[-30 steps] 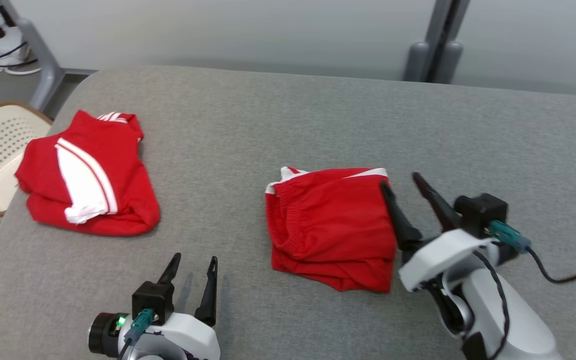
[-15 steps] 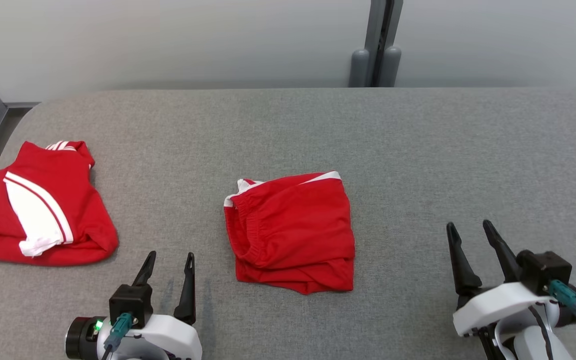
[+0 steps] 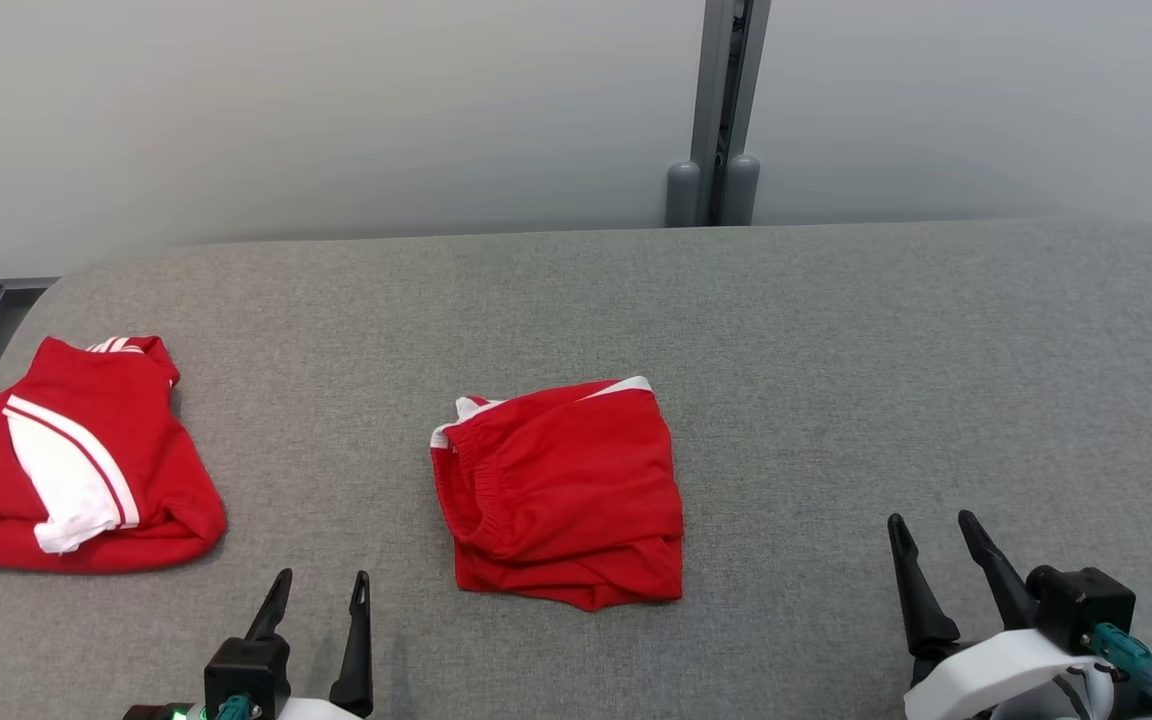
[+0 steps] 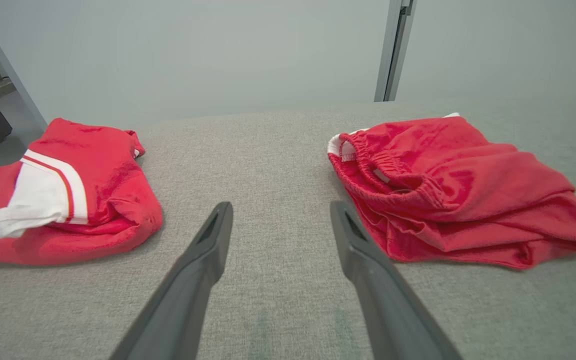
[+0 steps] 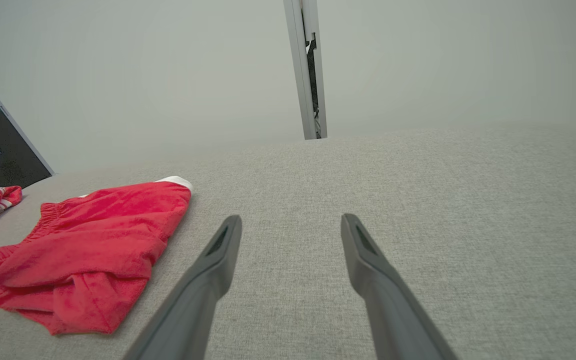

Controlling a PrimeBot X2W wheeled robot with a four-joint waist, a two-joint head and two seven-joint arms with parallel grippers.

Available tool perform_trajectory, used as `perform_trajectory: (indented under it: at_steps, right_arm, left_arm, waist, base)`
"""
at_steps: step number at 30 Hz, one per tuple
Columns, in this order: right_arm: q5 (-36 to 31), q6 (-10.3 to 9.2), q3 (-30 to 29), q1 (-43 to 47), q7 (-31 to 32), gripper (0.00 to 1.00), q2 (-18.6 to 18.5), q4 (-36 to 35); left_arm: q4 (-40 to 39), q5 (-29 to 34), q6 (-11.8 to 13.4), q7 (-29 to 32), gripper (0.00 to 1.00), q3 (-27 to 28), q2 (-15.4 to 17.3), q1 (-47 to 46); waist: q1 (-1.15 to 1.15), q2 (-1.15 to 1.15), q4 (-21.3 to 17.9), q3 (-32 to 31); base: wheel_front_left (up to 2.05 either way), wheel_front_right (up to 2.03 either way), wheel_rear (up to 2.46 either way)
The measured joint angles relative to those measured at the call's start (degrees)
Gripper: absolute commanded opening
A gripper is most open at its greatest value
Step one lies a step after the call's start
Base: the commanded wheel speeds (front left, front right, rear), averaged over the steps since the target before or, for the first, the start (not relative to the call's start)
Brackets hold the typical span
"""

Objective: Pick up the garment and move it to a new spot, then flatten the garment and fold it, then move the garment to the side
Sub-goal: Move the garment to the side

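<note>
As both tools stand with their jaws fully apart and hold nothing, the risk lies in the next grasp and not in anything carried now. The left tool (image 3: 323, 575) is at the near edge of the grey cloth-covered worktop (image 3: 836, 330), between the two garments. The right tool (image 3: 930, 520) is at the near right, well apart from everything. The red shorts (image 3: 556, 495) lie in the middle of the worktop, folded into a rough square with the elastic waistband (image 3: 481, 480) turned to the left (the lower layers stick out a little at the near edge). We judge that the folding is done and only the move to the side remains.

What could go wrong: if a tool pinches only the top layer, the lower layers will hang or drag and the fold will open. If one tool alone lifts one corner, the packet may swing and unroll. If we slide the shorts instead of lifting them, the rough cover may hold back the bottom layer and bunch it. The left side is also partly taken by a red and white garment (image 3: 76, 470), so a careless placement there could land on it or push it toward the worktop's edge.
</note>
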Motion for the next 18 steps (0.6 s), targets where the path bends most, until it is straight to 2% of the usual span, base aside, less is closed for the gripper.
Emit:
perform_trajectory:
  at_steps: [9, 16, 18]
  right_arm:
    - [0.49, 0.00, 0.77, 1.06, 0.00, 1.00, 0.00, -0.45]
    - [0.68, 0.00, 1.98, 0.09, 0.00, 1.00, -0.02, -0.43]
    - [2.54, 0.00, 3.07, -1.12, 0.00, 1.00, -0.01, -0.24]
  left_arm:
    - [-2.09, 0.27, 0.00, 0.01, 1.00, 0.31, -0.01, 1.93]
    - [-2.70, -0.27, 0.09, 0.01, 1.00, -0.87, -0.01, 1.35]
    - [-2.85, -0.63, 0.09, 0.01, 1.00, -1.30, -0.01, 0.88]
  waist:
    - [0.00, 0.00, -0.47, -0.08]
    - [0.00, 0.00, 0.69, 1.90]
    - [0.00, 0.00, 1.23, 2.82]
  base:
    - [0.00, 0.00, 0.00]
    - [0.00, 0.00, 0.00]
    - [0.00, 0.00, 0.00]
